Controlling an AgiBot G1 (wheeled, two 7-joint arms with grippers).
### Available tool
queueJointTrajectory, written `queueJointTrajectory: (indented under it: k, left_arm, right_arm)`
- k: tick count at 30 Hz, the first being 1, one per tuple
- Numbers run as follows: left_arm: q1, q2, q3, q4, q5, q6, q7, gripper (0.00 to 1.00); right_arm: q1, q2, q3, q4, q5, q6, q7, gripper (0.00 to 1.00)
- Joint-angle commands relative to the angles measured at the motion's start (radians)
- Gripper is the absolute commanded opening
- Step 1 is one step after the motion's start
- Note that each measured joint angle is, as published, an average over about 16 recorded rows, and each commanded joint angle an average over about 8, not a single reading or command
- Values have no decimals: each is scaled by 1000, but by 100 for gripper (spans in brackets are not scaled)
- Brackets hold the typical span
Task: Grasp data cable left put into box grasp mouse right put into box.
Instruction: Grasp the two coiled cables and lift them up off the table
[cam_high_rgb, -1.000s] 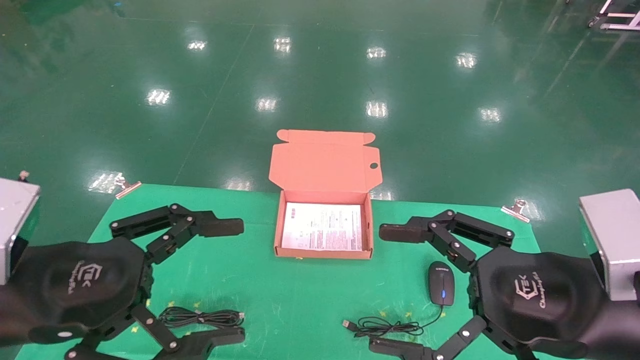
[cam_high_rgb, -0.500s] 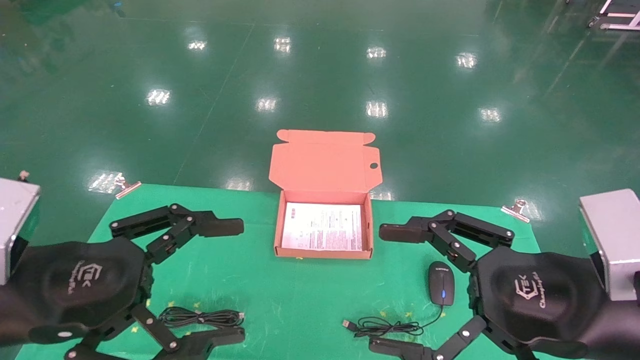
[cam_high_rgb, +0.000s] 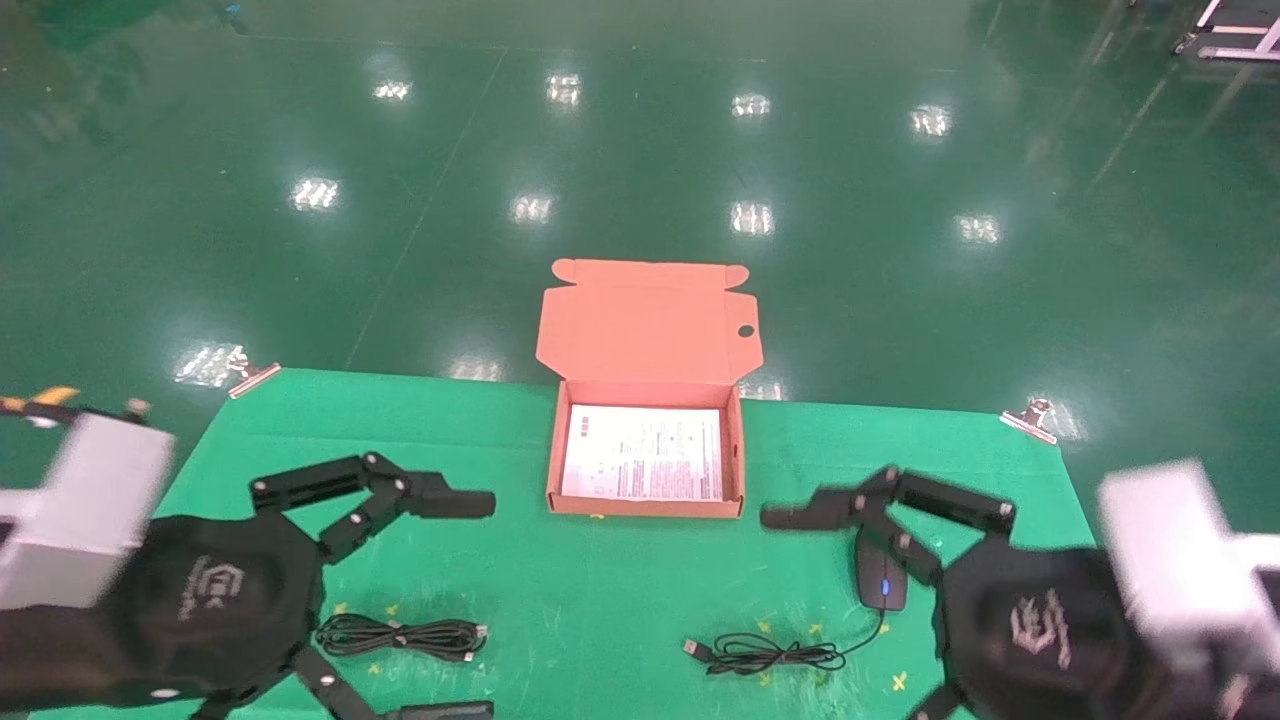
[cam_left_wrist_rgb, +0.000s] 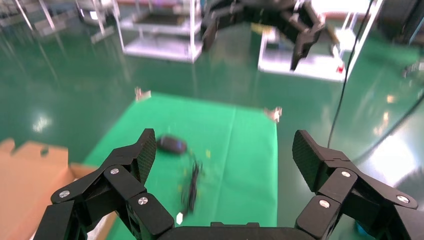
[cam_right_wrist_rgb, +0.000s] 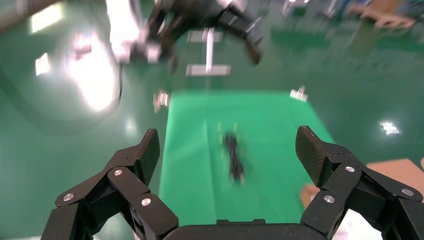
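Note:
The orange-brown box (cam_high_rgb: 640, 506) lies open at the back middle of the green table, lid up, with a white printed sheet as its floor. The data cable (cam_high_rgb: 400, 636) lies coiled at the front left, far below my open left gripper (cam_high_rgb: 470, 606). The black mouse (cam_high_rgb: 883, 592) with its blue wheel sits at the front right, its thin cord (cam_high_rgb: 765, 655) bunched to its left. My open right gripper (cam_high_rgb: 800, 615) hovers there, its upper finger crossing the mouse's far end. The left wrist view shows the mouse (cam_left_wrist_rgb: 172, 145); the right wrist view shows the data cable (cam_right_wrist_rgb: 234, 160).
Metal clips (cam_high_rgb: 255, 376) (cam_high_rgb: 1030, 418) pin the green cloth (cam_high_rgb: 600, 590) at its back corners. Shiny green floor lies beyond the table's far edge. Racks stand across the floor in the left wrist view (cam_left_wrist_rgb: 160, 30).
Both arms have shifted: the left gripper moved straight down, the right gripper dropped straight down over the mouse. Both stay open. The objects have not moved.

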Motion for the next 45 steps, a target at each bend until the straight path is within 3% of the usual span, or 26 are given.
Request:
queueJointTrajectory:
  k: [1,12,19,32,38,45]
  left_arm:
    - [-28,1,21,-2,46,8,-8,100]
    - [-216,72,217,-29,436,30,-2,100]
    - [-280,139,335,-45,674,-2,44,100]
    - [-263,237,460,-35,995,-102,24,100]
    - [-238,276,473,34,1047,-145,-36,100]
    - [-241,338,468,217,1042,-187,-45,100]
  right_arm:
    - [20,6,-12,14,-49,-13,-17,100]
    - [264,-67,-294,30,-458,-45,-228,100]
    - [339,-120,-461,32,-663,-19,-308,100]
    - [278,-187,-562,28,-915,136,-274,100]
    - [223,-205,-566,11,-969,223,-209,100]
    - [177,-238,-565,-40,-1004,313,-167,100]
